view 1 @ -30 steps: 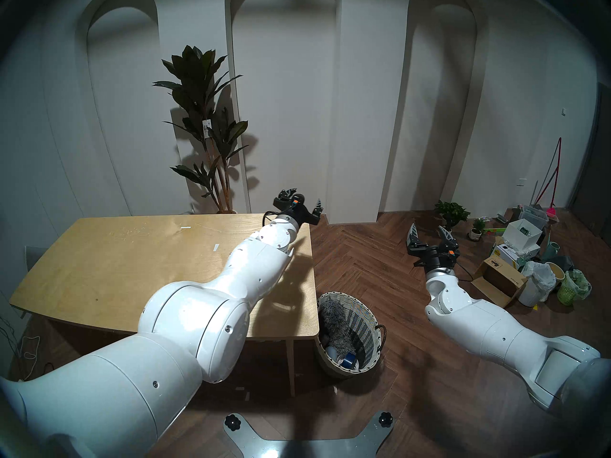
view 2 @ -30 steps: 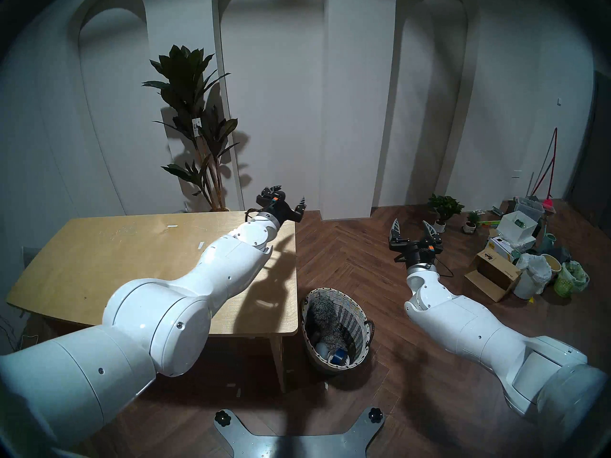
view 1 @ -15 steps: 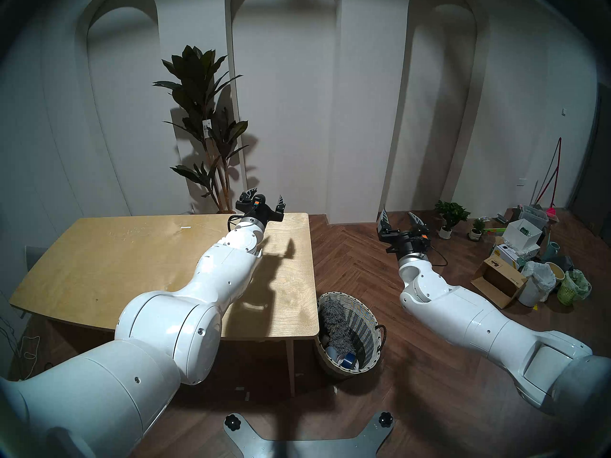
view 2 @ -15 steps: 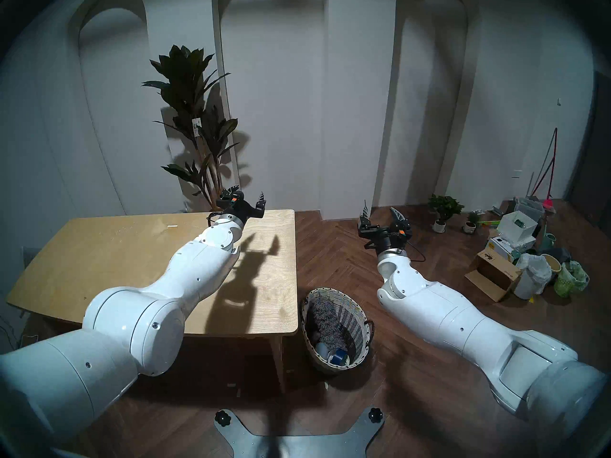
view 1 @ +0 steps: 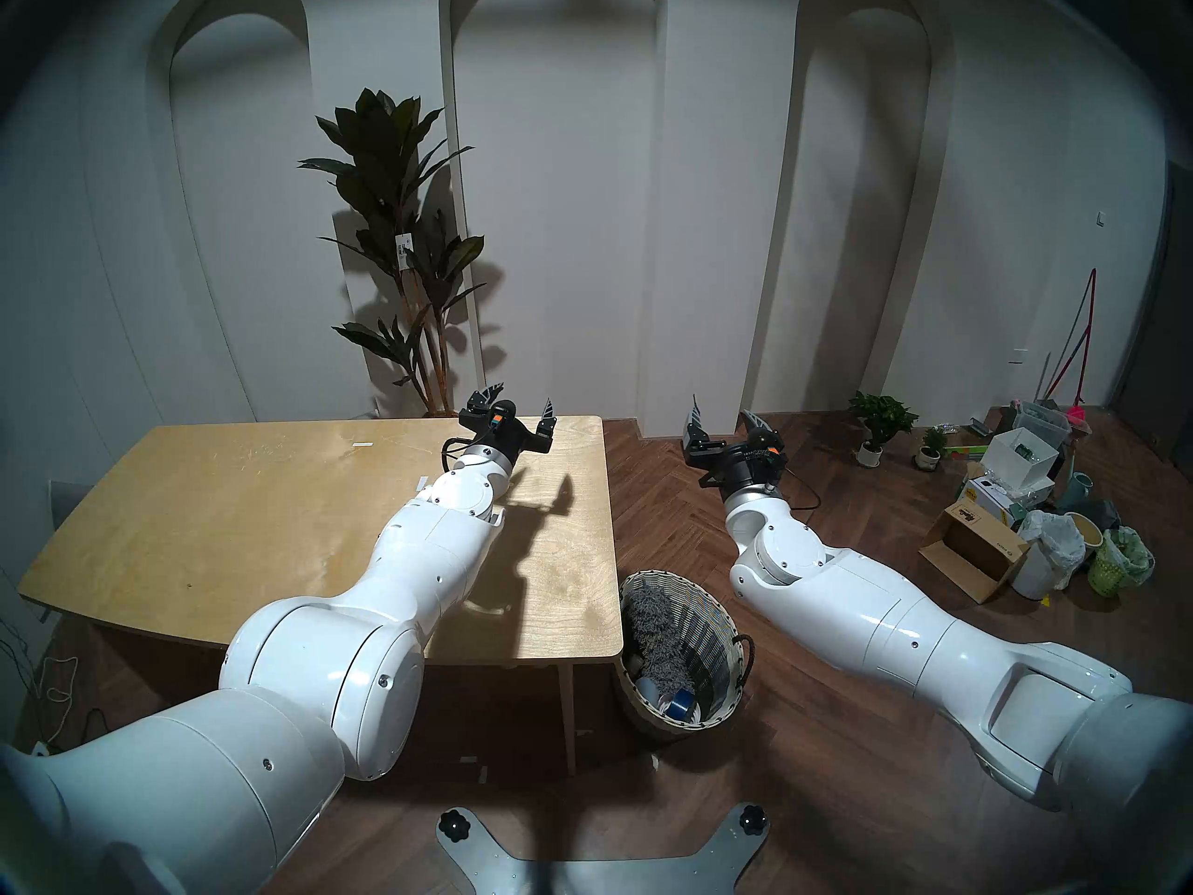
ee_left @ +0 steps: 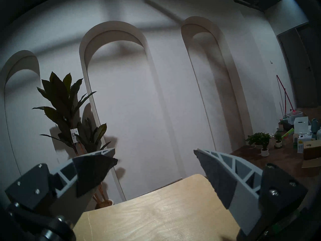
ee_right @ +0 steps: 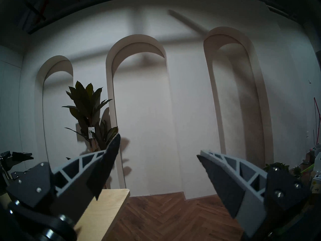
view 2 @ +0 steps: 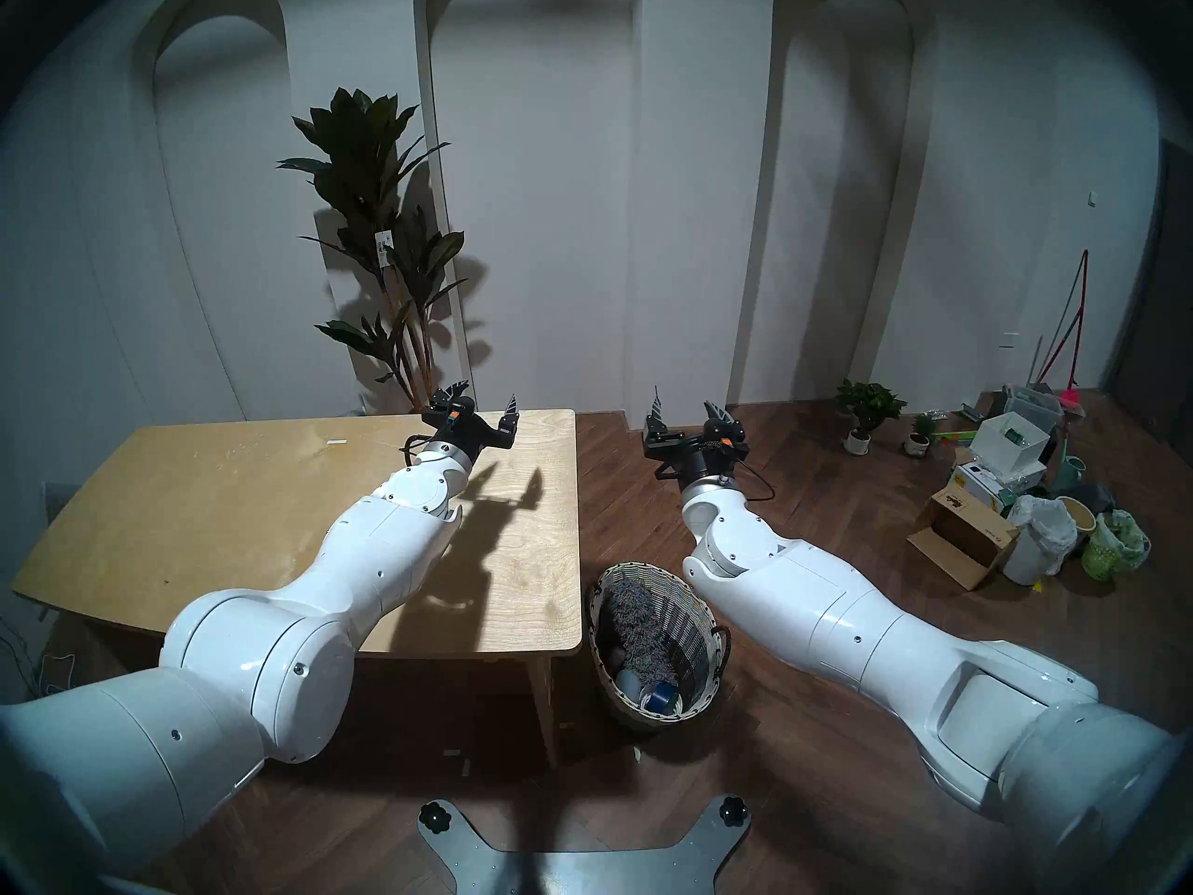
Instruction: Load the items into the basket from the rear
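Loading seems done: duster, tape roll seen in basket; bench bare. Left claw, right claw both apart, empty. Next: arms to be parked.

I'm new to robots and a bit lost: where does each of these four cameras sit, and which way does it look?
Head left: high, looking down at table, wicker basket; both arms show.
Head right: nearly the same picture.
Left wrist: behind the open left gripper, facing the arched wall.
Right wrist: behind the open right gripper, same wall.
Shared: tall plant.
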Controlling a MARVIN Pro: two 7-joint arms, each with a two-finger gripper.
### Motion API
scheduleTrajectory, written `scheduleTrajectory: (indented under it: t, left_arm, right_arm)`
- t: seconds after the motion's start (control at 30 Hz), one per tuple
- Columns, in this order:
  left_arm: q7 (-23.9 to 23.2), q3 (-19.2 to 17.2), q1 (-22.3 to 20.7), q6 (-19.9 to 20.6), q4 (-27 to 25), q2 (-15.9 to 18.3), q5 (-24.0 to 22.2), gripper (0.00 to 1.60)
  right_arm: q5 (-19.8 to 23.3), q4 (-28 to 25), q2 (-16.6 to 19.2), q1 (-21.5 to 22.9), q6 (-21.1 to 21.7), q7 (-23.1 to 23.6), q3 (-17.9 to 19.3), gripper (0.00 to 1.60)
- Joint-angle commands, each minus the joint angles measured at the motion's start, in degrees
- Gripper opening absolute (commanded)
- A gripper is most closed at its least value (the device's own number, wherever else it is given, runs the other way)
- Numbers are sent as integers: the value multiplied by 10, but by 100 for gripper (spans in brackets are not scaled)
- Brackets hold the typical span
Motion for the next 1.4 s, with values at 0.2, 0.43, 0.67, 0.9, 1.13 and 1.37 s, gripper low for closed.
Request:
scheduleTrajectory:
  t: [0.2,0.43,0.67,0.9,1.13,1.37]
  left_arm:
    - [13,-29,8,-30,-56,54,-13,160]
    - [18,-49,23,-36,-75,68,-29,160]
    - [18,-65,46,-38,-96,74,-46,160]
    - [11,-71,76,-43,-132,72,-60,160]
    - [-3,-77,102,-46,-171,72,-76,160]
    - [-20,-83,123,-37,-216,66,-97,160]
  right_arm:
    - [-14,-14,-44,42,42,-17,-12,160]
    - [-16,-10,-56,56,67,-27,-16,160]
    - [-19,-5,-66,56,91,-37,-23,160]
    - [-21,2,-75,58,115,-50,-26,160]
    - [-22,4,-83,61,135,-61,-28,160]
    - [-24,6,-92,64,154,-70,-31,160]
